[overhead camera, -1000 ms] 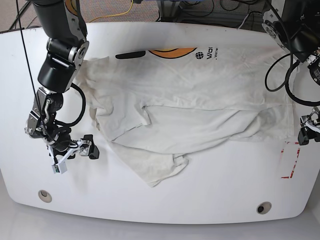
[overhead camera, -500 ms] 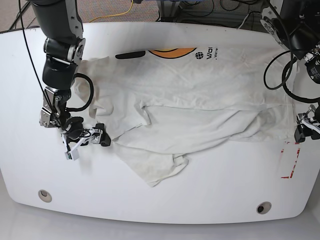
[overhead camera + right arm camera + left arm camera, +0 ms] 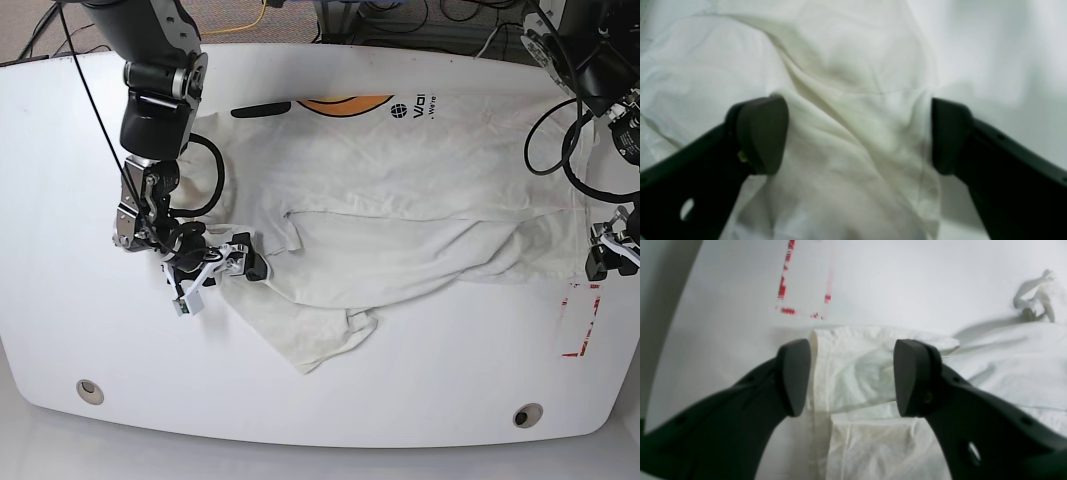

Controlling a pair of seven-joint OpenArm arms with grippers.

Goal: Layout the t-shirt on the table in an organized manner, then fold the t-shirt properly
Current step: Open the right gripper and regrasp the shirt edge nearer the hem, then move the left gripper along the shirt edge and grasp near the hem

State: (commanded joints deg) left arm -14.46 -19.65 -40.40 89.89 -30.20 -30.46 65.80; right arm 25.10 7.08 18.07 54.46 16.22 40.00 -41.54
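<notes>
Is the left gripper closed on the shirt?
No, the left gripper is open: its two fingers stand apart over the shirt edge.

Base view: camera high above, facing almost straight down; takes in the whole white worktop, both arms and some floor beyond the far edge. Left wrist view: mounted behind the left gripper, looking past its two dark fingers at close range onto the t-shirt edge and the red tape mark. Right wrist view: same mounting on the right gripper, very close, blurred, filled with cloth. Shared ground: shirt and worktop in all three views; tape mark in base and left wrist.
</notes>
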